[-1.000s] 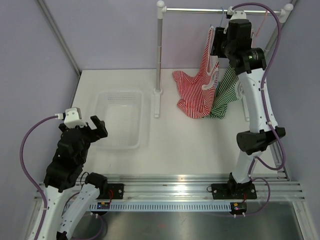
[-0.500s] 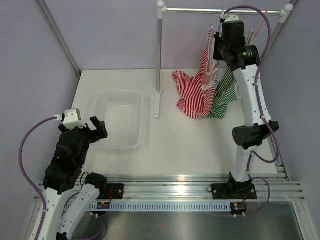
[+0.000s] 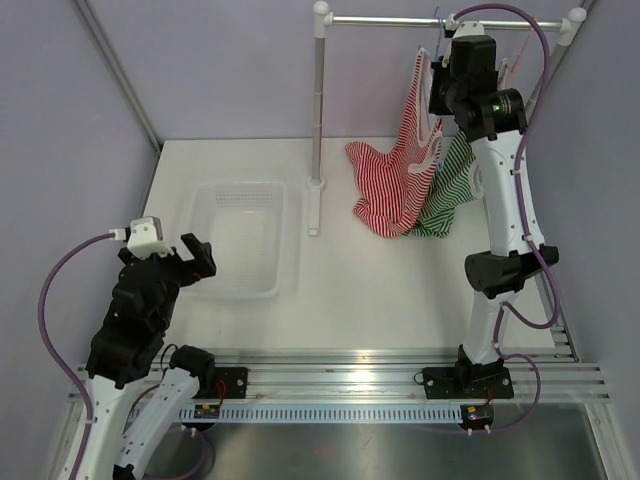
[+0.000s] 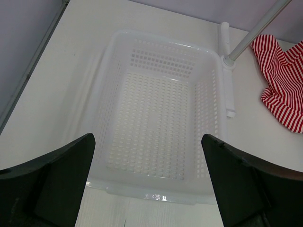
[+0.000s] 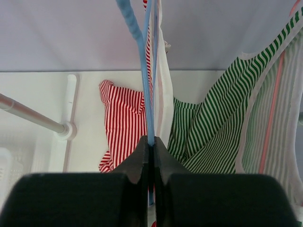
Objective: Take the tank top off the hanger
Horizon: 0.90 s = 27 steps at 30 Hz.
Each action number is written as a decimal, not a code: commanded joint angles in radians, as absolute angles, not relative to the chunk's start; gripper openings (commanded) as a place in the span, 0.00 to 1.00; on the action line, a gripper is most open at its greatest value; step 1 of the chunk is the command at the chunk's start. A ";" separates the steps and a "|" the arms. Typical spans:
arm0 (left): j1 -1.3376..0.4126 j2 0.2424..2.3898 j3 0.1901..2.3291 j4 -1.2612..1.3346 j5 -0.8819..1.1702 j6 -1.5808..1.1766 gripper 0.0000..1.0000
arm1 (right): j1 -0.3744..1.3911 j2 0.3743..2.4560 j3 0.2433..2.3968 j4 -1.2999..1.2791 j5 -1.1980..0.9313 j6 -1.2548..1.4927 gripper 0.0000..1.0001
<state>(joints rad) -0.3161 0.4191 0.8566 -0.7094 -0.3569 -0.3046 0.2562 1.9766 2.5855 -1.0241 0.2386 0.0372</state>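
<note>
A red-and-white striped tank top (image 3: 390, 185) hangs from a blue hanger (image 5: 147, 94) on the rail (image 3: 400, 20), and its lower part lies bunched on the table. In the right wrist view the red tank top (image 5: 120, 118) drapes left of the hanger's thin blue bar. My right gripper (image 5: 150, 141) is shut on that bar, high up by the rail (image 3: 437, 85). My left gripper (image 4: 147, 139) is open and holds nothing, hovering near the table's left front (image 3: 197, 258).
A green-striped tank top (image 5: 218, 132) on a pink hanger (image 5: 271, 118) hangs right beside the red one. A white perforated basket (image 4: 161, 40) sits under the left gripper. The rack's upright post (image 3: 318, 110) stands mid-table on its base.
My right gripper's jaws have shut onto the blue hanger's bar, and the arm has stayed at about the same height. The left arm has not moved.
</note>
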 commanded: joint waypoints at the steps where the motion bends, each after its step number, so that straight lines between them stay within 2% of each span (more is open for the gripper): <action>1: -0.313 0.436 0.865 -0.670 -0.315 -0.308 0.99 | 0.262 1.922 2.661 -0.948 0.201 0.054 0.00; 10: -0.313 0.553 0.997 -0.660 -0.151 -0.333 0.99 | 0.262 1.810 2.628 -0.985 0.123 0.121 0.00; 15: -0.333 0.690 1.164 -0.609 -0.066 -0.405 0.99 | 0.261 1.628 2.377 -0.994 -0.055 0.202 0.00; 20: -0.442 0.857 1.325 -0.552 -0.084 -0.431 0.99 | 0.267 1.410 2.108 -0.985 -0.199 0.232 0.00; 27: -0.772 1.102 1.486 -0.414 -0.216 -0.273 0.99 | 0.268 1.158 1.869 -1.003 -0.400 0.242 0.00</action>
